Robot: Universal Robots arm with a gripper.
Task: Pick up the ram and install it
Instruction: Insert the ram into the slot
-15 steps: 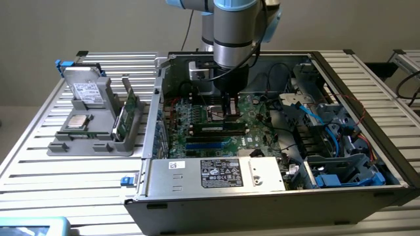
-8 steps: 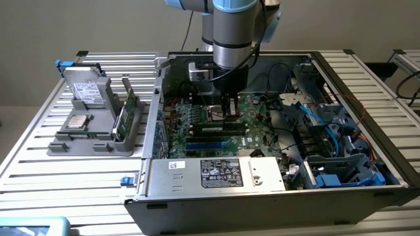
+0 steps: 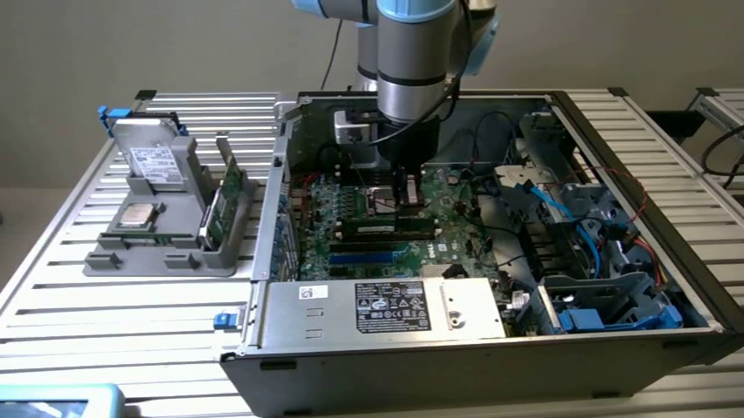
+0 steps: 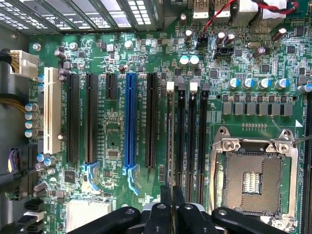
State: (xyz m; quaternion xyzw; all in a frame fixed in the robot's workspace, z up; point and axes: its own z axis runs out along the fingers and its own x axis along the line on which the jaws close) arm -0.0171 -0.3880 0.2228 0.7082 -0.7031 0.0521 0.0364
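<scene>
Me: my gripper [image 3: 407,209] [image 4: 171,200] hangs straight down from the arm inside the open computer case [image 3: 698,322], low over the motherboard [image 4: 112,131].
My jaws: I cannot tell whether they pinch or stand free (they are drawn close, that much is plain).
The ram [image 3: 375,228]: upright on its long edge in a memory slot of the board, right under me, its black chips facing the exterior camera.
Memory slots [image 4: 187,141]: four long narrow ones side by side, running straight toward me in the wrist view.
Neighbours on the board: a blue slot [image 4: 130,122] among black ones on one side of the memory slots, the open processor socket [image 4: 253,175] on the other.
Tray [image 3: 163,257]: grey, on the slatted table [image 3: 70,287] outside the case, at the exterior view's left.
In the tray: two green cards [image 3: 233,187] standing on edge, a square silver chip [image 3: 139,215], a drive [image 3: 152,161].
</scene>
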